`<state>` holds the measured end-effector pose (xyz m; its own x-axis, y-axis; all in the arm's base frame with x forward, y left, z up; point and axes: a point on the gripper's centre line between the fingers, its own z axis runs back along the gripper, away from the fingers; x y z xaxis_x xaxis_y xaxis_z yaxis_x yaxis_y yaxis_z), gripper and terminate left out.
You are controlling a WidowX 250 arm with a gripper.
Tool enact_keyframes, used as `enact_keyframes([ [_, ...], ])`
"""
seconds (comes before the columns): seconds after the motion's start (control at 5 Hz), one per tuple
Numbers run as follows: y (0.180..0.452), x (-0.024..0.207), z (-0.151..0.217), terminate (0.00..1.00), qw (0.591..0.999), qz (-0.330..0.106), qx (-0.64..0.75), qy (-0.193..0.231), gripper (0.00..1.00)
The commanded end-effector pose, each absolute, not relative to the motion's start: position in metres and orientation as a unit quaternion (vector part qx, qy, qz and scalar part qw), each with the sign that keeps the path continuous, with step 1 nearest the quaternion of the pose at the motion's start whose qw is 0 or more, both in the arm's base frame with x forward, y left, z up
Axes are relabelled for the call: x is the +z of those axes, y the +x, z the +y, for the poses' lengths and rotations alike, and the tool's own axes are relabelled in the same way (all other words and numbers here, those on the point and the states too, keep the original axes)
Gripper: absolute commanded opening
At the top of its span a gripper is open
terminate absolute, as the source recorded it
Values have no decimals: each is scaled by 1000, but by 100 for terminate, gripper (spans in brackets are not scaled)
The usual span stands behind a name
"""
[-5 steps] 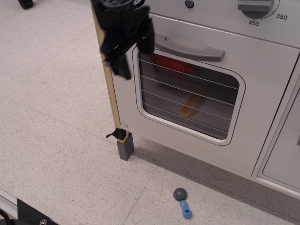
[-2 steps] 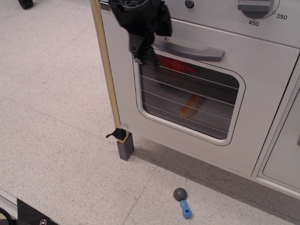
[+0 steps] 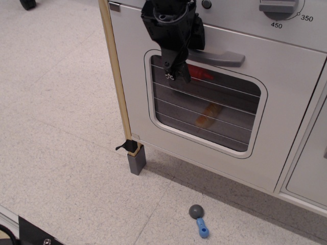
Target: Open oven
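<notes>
The white oven (image 3: 286, 102) fills the upper right, and its door stands shut. The door has a grey bar handle (image 3: 219, 56) and a rounded clear window (image 3: 204, 104) crossed by thin lines; a red item and an orange item show behind it. A grey dial (image 3: 278, 6) marked 350 and 450 sits on the panel above. My black gripper (image 3: 176, 69) hangs in front of the handle's left end and the window's top left corner, fingers pointing down. The handle's left end is hidden behind it. The jaws stand open, but I cannot tell whether they touch the handle.
A wooden side strip (image 3: 115, 76) runs down the oven's left edge to a grey foot (image 3: 136, 159). A small toy with a blue handle and grey head (image 3: 198, 218) lies on the speckled floor in front. A plain white cabinet door (image 3: 311, 168) is at the right.
My gripper has moved right, from beside the oven's left edge to in front of the handle's left end. The oven door has not moved.
</notes>
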<state>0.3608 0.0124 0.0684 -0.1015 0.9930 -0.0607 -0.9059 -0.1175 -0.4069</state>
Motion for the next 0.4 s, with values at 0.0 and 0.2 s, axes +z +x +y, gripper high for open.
enact_keyframes([
  [0.0,356,79,23,0,646,-148,730,-170,100],
  [0.2,341,80,33,0,656,-135,723,-167,100],
])
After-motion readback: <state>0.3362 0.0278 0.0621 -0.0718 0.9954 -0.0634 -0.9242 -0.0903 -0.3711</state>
